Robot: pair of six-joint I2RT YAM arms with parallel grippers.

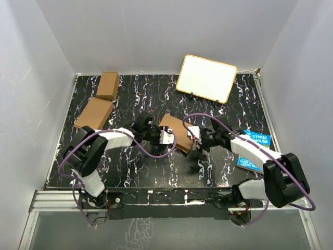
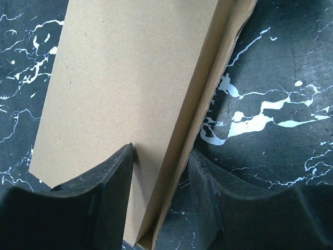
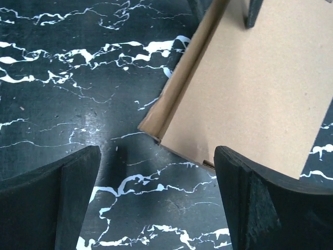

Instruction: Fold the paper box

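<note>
we see left gripper [image 2: 161,156] pinching paper box [image 2: 130,78] wall, lower centre; right gripper [image 3: 156,156] spread, holding nothing; unheld corner may spring open

Bare tabletop [image 3: 78,104] between right fingers [image 3: 52,198]; paper box [image 3: 250,88] crowds 1 finger.

The paper box [image 2: 119,88] is matt brown cardboard; table [image 3: 78,104] smooth, marbled black.

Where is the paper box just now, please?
In the top view, the paper box lies mid-table between the left claw, gripping its edge, and the right claw.
</note>
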